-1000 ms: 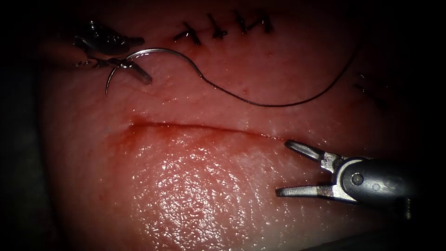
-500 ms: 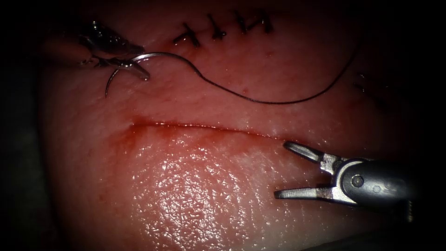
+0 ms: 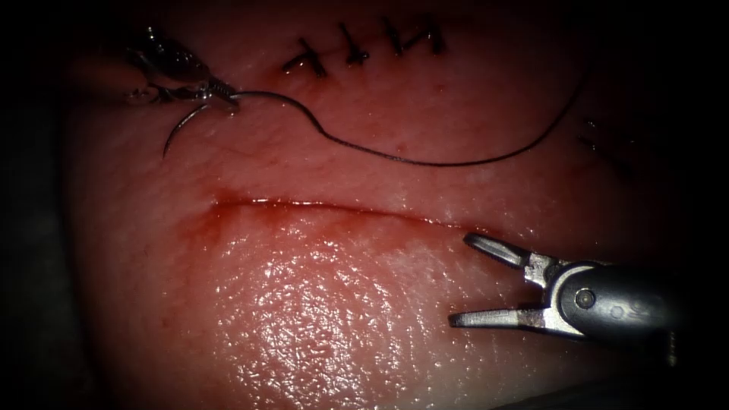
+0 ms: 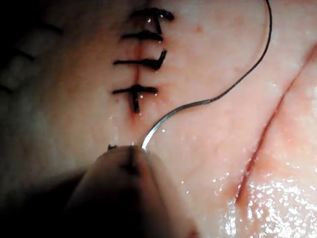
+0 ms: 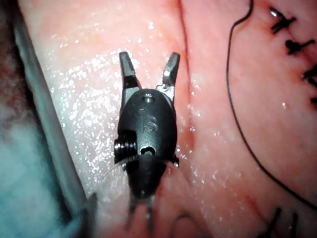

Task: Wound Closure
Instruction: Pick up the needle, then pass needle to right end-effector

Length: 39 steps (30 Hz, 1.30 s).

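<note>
My left tool (image 3: pixel 216 97) is at the far left, beyond the left end of the open cut (image 3: pixel 326 206). Its jaws are shut on the curved needle (image 3: pixel 181 129) about a third of the way back from the tip. The whole curve shows, none of it in the tissue, and the tip points down and left. Dark thread (image 3: pixel 456 162) trails from the needle's tail in a long loop to the right. The left wrist view has the needle (image 4: pixel 168 116) rising from the tool beside the cut (image 4: pixel 262 139). My right tool (image 3: pixel 459 279) (image 5: pixel 147 59) hovers near the cut's right end, open and holding nothing.
A row of several finished dark stitches (image 3: pixel 364 47) (image 4: pixel 138 62) (image 5: pixel 292 29) closes an older cut beyond the thread. Red fluid stains the tissue (image 3: pixel 304 319) around the open cut's left end. The glossy near part of the tissue bulges upward.
My left tool has turned at the wrist and drawn slightly left, swinging the needle so its tip sits further left and its tail flatter. The right tool has held still.
</note>
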Each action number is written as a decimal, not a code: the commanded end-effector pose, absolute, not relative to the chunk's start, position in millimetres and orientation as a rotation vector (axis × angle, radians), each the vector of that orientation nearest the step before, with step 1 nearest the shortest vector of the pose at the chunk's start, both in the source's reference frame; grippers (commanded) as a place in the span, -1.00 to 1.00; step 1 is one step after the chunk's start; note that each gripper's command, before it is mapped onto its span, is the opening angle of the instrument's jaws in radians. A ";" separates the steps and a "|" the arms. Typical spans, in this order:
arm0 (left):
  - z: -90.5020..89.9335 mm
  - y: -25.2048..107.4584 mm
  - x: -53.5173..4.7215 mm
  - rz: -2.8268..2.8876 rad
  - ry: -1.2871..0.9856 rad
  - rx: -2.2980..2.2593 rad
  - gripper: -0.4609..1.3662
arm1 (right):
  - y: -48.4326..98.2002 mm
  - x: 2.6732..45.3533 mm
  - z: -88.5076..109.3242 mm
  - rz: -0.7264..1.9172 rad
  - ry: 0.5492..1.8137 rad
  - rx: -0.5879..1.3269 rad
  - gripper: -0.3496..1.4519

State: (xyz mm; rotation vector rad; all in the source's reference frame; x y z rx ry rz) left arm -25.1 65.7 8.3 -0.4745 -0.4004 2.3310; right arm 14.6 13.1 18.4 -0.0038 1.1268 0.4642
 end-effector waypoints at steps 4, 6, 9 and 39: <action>7.5 66.0 -25.3 2.280 -0.371 -0.531 -0.88 | 13.1 14.6 18.5 0.464 1.127 -0.005 0.37; 7.0 66.1 -25.5 2.247 -0.373 -0.551 -0.88 | 13.1 14.6 18.5 0.464 1.127 -0.005 0.36; 6.2 66.3 -25.8 2.201 -0.381 -0.562 -0.88 | 13.1 14.6 18.5 0.460 1.132 -0.011 0.36; -0.5 63.8 -31.0 1.539 -0.748 -0.866 -0.88 | 12.9 14.4 19.1 0.951 1.146 0.155 0.30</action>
